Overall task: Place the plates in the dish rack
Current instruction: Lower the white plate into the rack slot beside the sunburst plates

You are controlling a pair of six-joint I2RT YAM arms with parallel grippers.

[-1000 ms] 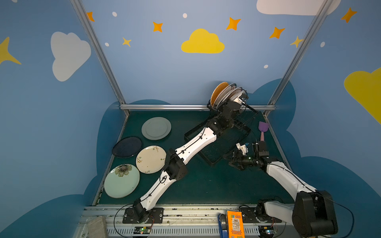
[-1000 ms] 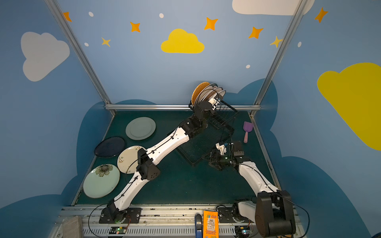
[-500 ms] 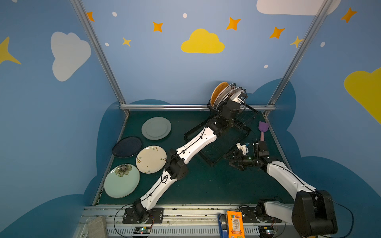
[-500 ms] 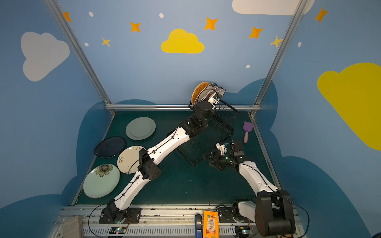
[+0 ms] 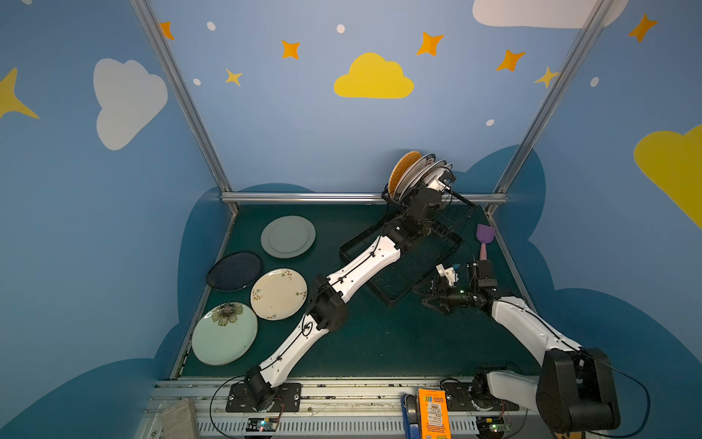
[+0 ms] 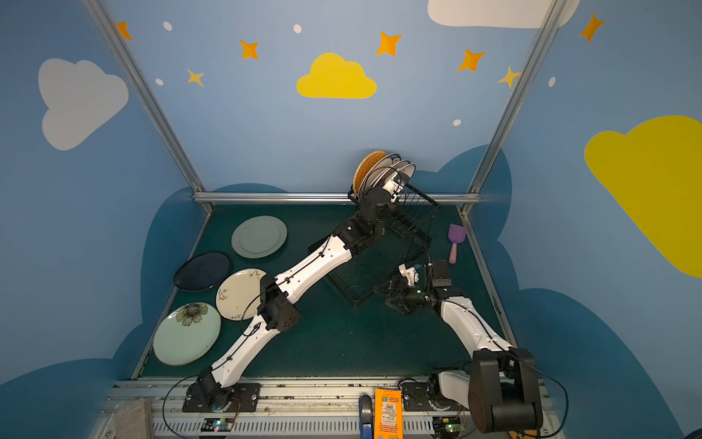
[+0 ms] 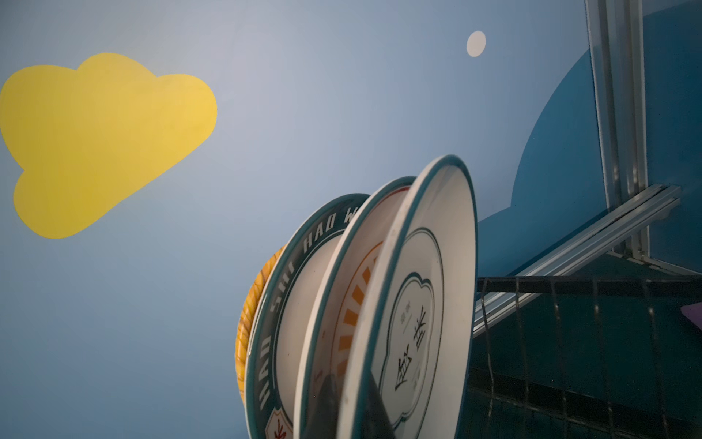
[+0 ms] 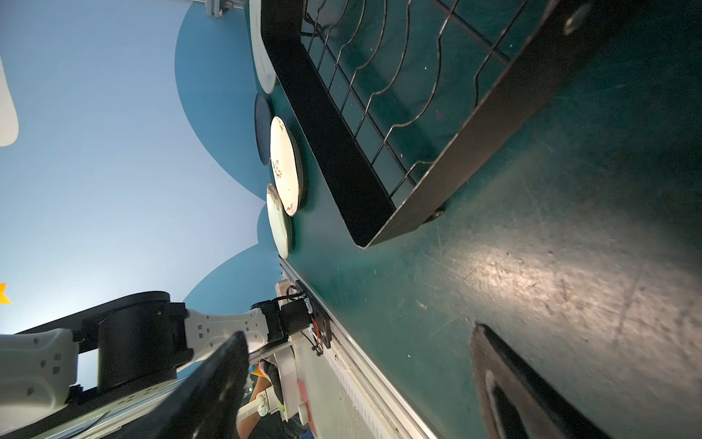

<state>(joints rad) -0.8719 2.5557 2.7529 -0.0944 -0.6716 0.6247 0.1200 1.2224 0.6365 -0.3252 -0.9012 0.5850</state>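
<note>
The black wire dish rack (image 5: 391, 300) (image 6: 416, 214) stands at the back right, with several plates upright in its raised basket. From the back they are an orange one (image 5: 404, 171), a teal lettered one (image 7: 292, 304) and an orange sunburst one (image 7: 353, 304). My left gripper (image 5: 437, 182) (image 7: 351, 410) is shut on the rim of the frontmost white plate with a teal rim (image 7: 429, 304). Grey-green (image 5: 288, 236), navy (image 5: 234, 270), cream (image 5: 279, 293) and mint flower (image 5: 225, 333) plates lie flat at the left. My right gripper (image 5: 423, 296) (image 8: 364, 384) hangs open and empty just off the rack's near corner.
A purple spatula (image 5: 484, 237) lies by the right wall beside the rack. My left arm stretches diagonally across the green table (image 5: 380, 342) from the front rail to the rack. An orange box (image 5: 433, 416) sits on the front rail.
</note>
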